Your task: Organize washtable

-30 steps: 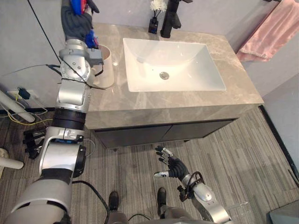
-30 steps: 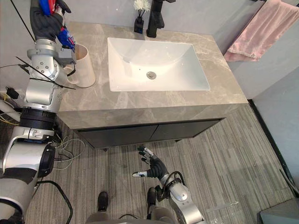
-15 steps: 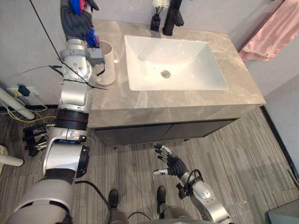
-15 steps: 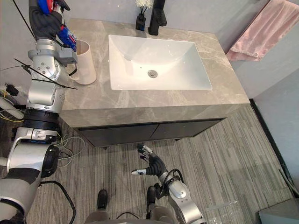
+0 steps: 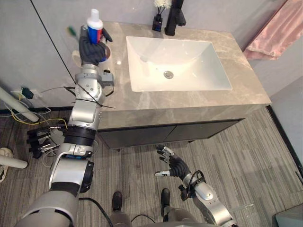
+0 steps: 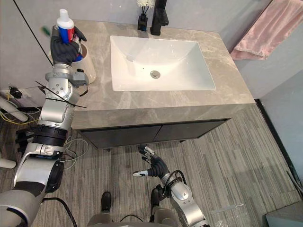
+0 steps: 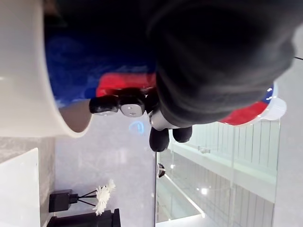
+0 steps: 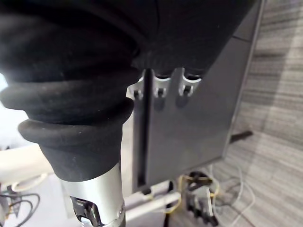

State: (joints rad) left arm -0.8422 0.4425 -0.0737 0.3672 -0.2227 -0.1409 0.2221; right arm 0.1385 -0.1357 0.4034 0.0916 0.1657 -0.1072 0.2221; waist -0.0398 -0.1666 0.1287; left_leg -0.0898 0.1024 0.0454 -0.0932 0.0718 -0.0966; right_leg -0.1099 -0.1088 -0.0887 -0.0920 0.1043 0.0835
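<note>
Toothpaste tube [image 5: 94,28] upright, gripped by left hand [image 5: 91,50] over white cup [image 6: 89,71]; right hand [image 5: 175,166] low, fingers spread

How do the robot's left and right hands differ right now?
Left hand is raised at the left end of the counter; right hand hangs low over the floor before the cabinet. Left hand is curled round a toothpaste tube at the cup; right hand is open, holding nothing. Both wear dark ribbed covers.

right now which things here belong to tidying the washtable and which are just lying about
In the job: toothpaste in left hand; cup.
Lying about: sink, faucet, flower vase, towel; right hand idle, open.
</note>
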